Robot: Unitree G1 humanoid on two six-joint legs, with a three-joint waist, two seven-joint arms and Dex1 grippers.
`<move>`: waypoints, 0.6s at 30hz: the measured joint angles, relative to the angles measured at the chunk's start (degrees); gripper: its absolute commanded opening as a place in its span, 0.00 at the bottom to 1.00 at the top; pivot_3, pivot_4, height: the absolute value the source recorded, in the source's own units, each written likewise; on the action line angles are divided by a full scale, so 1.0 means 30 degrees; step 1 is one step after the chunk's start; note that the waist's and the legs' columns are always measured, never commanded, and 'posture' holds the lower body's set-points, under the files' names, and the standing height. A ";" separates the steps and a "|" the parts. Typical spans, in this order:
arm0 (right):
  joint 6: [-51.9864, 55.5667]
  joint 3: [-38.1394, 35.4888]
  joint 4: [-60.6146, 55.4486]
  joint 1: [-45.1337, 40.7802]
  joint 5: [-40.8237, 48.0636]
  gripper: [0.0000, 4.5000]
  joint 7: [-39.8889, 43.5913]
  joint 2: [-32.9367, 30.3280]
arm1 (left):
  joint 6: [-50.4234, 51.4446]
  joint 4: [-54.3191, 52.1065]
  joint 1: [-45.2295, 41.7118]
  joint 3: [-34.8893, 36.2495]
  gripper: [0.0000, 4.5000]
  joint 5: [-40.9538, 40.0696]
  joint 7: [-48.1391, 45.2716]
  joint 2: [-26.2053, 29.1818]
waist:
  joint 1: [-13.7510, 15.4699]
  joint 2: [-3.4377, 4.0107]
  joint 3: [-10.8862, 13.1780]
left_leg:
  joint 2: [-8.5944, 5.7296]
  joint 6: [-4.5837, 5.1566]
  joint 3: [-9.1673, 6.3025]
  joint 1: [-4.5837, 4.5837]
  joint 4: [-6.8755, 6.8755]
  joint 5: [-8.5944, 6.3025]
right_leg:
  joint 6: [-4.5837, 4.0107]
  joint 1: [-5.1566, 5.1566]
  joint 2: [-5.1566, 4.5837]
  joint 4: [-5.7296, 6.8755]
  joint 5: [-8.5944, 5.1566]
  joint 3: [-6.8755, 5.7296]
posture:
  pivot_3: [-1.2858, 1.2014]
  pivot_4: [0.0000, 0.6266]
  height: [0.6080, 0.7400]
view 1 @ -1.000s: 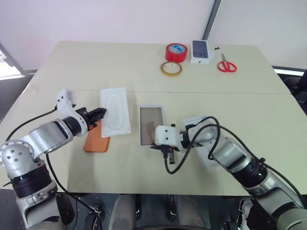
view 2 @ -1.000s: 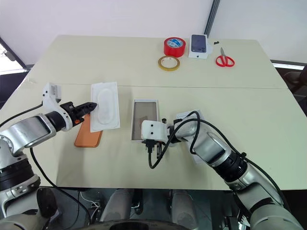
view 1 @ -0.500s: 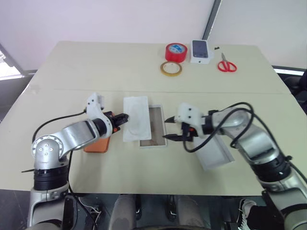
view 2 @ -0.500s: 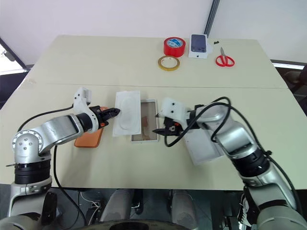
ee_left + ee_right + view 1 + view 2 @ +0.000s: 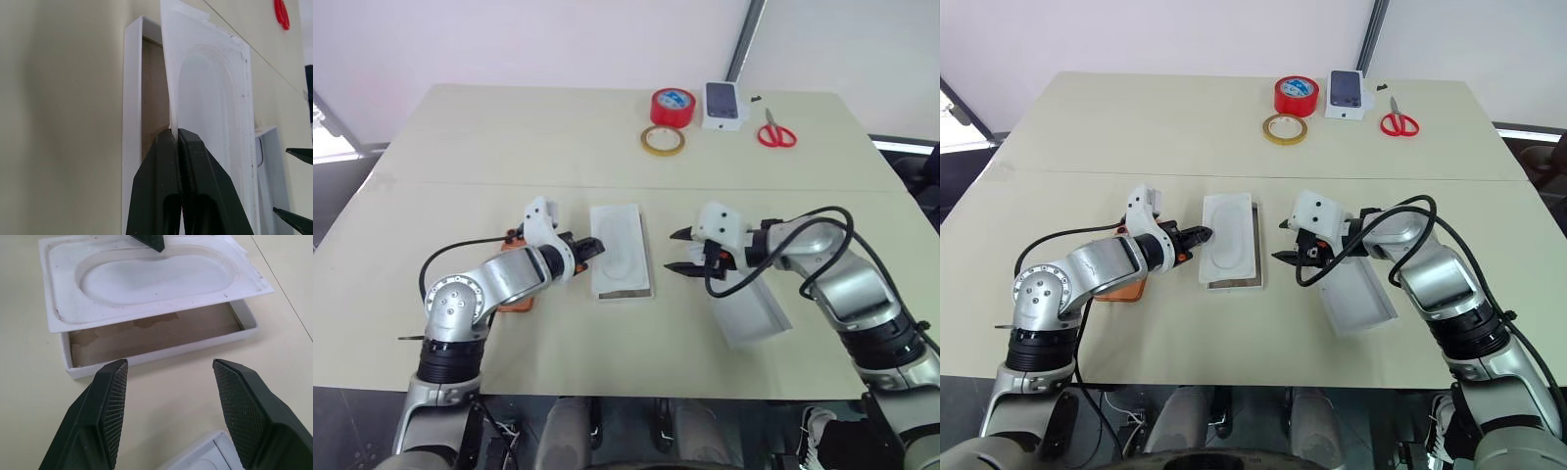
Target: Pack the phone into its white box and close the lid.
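Insert [image 5: 621, 247], pinched in your left claw [image 5: 597, 248], lies lengthwise over the white box [image 5: 161, 340]; your right claw [image 5: 679, 251] gapes empty opposite.

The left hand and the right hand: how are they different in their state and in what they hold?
The left hand is shut on the edge of the white moulded insert, while the right hand is open and holds nothing. The left hand carries the insert over the white box; the right hand hangs beside the box, apart from it, above the lid. Both have two black fingers and point toward the box.
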 measured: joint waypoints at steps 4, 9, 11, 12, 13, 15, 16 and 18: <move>-0.0359 0.0013 0.0335 -0.0064 -0.0160 0.64 -0.0041 0.0035 | -0.0238 -0.0019 0.0001 -0.0237 0.00 0.0013 0.0146 -0.0149 | -0.0003 -0.0001 0.0001 | 0.0002 0.0001 -0.0001 0.0000 0.0001 0.0001 | 0.0001 0.0000 0.0010 0.0001 0.0000 -0.0001 | 0.52 0.24 1.00; -0.0767 0.0016 0.0602 -0.0140 -0.0339 0.65 -0.0139 0.0212 | -0.0344 -0.0037 0.0000 -0.0273 0.22 0.0016 0.0177 -0.0150 | -0.0003 -0.0001 0.0001 | 0.0003 0.0002 0.0000 0.0000 0.0002 0.0002 | 0.0002 0.0001 0.0017 0.0000 0.0000 -0.0001 | 0.52 0.24 1.00; -0.0805 0.0016 0.0699 -0.0148 -0.0371 0.65 -0.0173 0.0257 | -0.0350 -0.0052 -0.0001 -0.0273 0.43 0.0015 0.0163 -0.0143 | 0.0003 -0.0002 0.0002 | 0.0003 0.0002 -0.0001 0.0000 0.0002 0.0002 | 0.0003 0.0001 0.0017 0.0000 0.0000 -0.0002 | 0.52 0.24 1.00; -0.0821 0.0016 0.0718 -0.0175 -0.0380 0.65 -0.0178 0.0303 | -0.0351 -0.0066 -0.0003 -0.0273 0.54 0.0015 0.0149 -0.0136 | 0.0002 -0.0002 0.0001 | 0.0003 0.0002 0.0000 0.0000 0.0002 0.0002 | 0.0003 0.0001 0.0017 0.0000 0.0000 -0.0002 | 0.52 0.24 1.00; -0.0839 0.0016 0.0767 -0.0219 -0.0388 0.65 -0.0180 0.0363 | -0.0350 -0.0071 -0.0019 -0.0274 0.65 0.0014 0.0122 -0.0134 | 0.0000 -0.0002 0.0001 | 0.0003 0.0002 -0.0001 0.0000 0.0003 0.0002 | 0.0003 0.0002 0.0018 0.0000 0.0000 -0.0002 | 0.52 0.24 1.00; -0.0863 0.0016 0.0916 -0.0284 -0.0402 0.65 -0.0208 0.0414 | -0.0349 -0.0080 -0.0128 -0.0278 0.87 0.0012 0.0041 -0.0131 | 0.0009 -0.0002 0.0001 | 0.0002 0.0003 -0.0001 0.0000 0.0004 0.0002 | 0.0003 0.0004 0.0019 0.0000 0.0000 -0.0003 | 0.52 0.24 1.00; -0.0867 0.0016 0.1040 -0.0300 -0.0424 0.65 -0.0234 0.0434 | -0.0349 -0.0086 -0.0206 -0.0277 0.98 0.0011 0.0014 -0.0116 | 0.0009 -0.0003 0.0001 | 0.0002 0.0003 -0.0001 0.0000 0.0004 0.0002 | 0.0003 0.0005 0.0020 0.0000 0.0000 -0.0003 | 0.52 0.24 1.00; -0.0856 0.0016 0.1093 -0.0306 -0.0436 0.65 -0.0295 0.0469 | -0.0349 -0.0096 -0.0224 -0.0276 0.99 -0.0006 0.0000 -0.0063 | 0.0000 -0.0003 0.0001 | 0.0002 0.0003 -0.0001 0.0000 0.0002 0.0002 | 0.0003 0.0004 0.0020 0.0000 0.0000 -0.0002 | 0.52 0.24 1.00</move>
